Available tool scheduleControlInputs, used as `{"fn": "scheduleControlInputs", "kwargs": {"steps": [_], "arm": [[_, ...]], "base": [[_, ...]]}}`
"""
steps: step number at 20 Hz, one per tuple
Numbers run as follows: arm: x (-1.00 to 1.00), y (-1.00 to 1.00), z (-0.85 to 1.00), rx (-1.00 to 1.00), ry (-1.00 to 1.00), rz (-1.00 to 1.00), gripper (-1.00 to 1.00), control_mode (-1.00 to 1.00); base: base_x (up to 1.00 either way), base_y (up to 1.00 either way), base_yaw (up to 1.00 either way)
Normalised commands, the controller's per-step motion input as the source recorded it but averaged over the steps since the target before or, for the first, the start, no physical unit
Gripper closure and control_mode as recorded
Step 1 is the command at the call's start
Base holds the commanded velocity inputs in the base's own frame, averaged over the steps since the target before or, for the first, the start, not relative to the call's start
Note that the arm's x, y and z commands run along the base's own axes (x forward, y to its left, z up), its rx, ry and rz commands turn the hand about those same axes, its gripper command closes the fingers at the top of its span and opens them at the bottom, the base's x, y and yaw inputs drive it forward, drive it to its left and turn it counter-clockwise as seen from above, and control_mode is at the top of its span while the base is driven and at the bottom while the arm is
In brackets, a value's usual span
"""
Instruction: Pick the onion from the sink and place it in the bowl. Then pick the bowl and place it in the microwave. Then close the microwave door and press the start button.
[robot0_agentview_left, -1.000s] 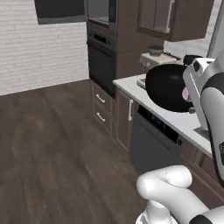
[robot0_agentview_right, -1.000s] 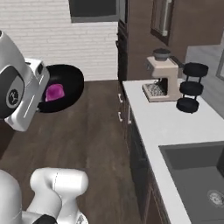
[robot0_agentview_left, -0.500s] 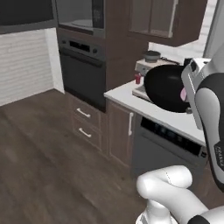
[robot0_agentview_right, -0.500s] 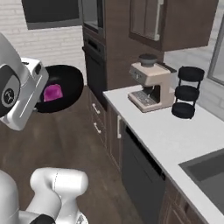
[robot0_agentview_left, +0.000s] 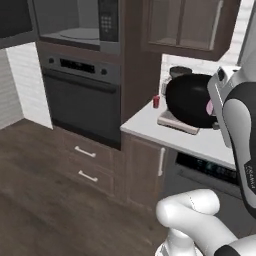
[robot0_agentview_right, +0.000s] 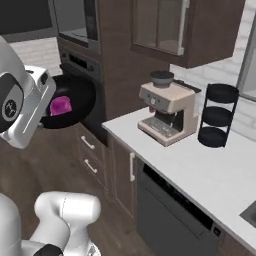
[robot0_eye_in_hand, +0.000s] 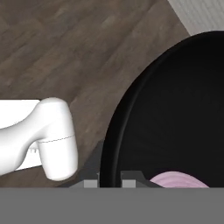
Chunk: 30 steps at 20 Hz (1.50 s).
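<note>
My gripper (robot0_eye_in_hand: 109, 180) is shut on the rim of the glossy black bowl (robot0_eye_in_hand: 175, 118), one finger on each side of the edge. The bowl (robot0_agentview_left: 190, 100) hangs tilted in the air beside my white hand, in front of the counter. The magenta onion (robot0_agentview_right: 60, 106) lies inside the bowl (robot0_agentview_right: 72, 100); its pink top (robot0_eye_in_hand: 179, 181) also peeks out near my fingers. The microwave (robot0_agentview_left: 75, 22) stands open up in the cabinet column, its grey turntable (robot0_agentview_left: 80, 34) visible. The microwave door (robot0_agentview_left: 15, 20) swings out at the upper left. A corner of the sink (robot0_agentview_right: 251, 214) sits at the far right.
A black oven (robot0_agentview_left: 82, 100) sits under the microwave, with drawers (robot0_agentview_left: 87, 162) below it. On the white counter (robot0_agentview_right: 190, 165) stand a beige coffee machine (robot0_agentview_right: 165, 112) and a black three-tier rack (robot0_agentview_right: 217, 115). A dishwasher (robot0_agentview_right: 175, 220) is under the counter. Dark wood floor (robot0_agentview_left: 40, 200) lies to the left.
The whole picture has shifted: the base has moved toward the cabinet column, so the oven and microwave loom larger. The bowl with the onion stays in my grip.
</note>
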Motion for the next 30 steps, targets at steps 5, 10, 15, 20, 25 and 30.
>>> {"fn": "scheduleControlInputs", "kwargs": {"steps": [5,10,15,20,25,30], "arm": [[0.0,0.0,0.0,0.0,0.0,0.0,1.0,1.0],[0.0,0.0,0.0,0.0,0.0,0.0,1.0,1.0],[0.0,0.0,0.0,0.0,0.0,0.0,1.0,1.0],[0.0,0.0,0.0,0.0,0.0,0.0,1.0,1.0],[0.0,0.0,0.0,0.0,0.0,0.0,1.0,1.0],[0.0,0.0,0.0,0.0,0.0,0.0,1.0,1.0]], "base": [[0.78,1.0,-0.39],[0.66,1.0,-0.32],[0.74,1.0,-0.31],[0.67,1.0,-0.2],[0.67,0.9,-0.02],[0.42,-0.17,0.12]]}}
